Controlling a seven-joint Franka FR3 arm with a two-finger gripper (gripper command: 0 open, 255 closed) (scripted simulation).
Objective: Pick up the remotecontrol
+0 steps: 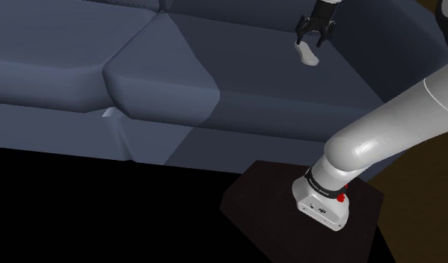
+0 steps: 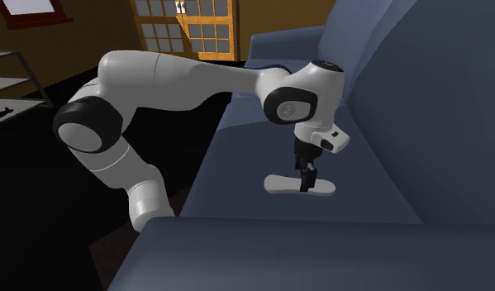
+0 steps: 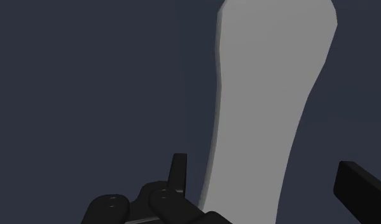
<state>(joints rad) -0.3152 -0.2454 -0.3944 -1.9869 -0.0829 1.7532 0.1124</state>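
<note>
The claw (image 1: pixel 313 41) hangs with its fingers spread wide astride the pale grey remote (image 1: pixel 308 56), which lies flat on the seat of the blue-grey sofa (image 1: pixel 162 67). In the wrist view one finger (image 3: pixel 177 170) stands just beside the remote's edge and the other (image 3: pixel 360 191) a little further off, neither touching it. In the shoulder view the sofa cushions lie at the left, the remote right of the middle, and the white arm (image 1: pixel 394 127) rises from its dark stand (image 1: pixel 252 202) at the lower right.
</note>
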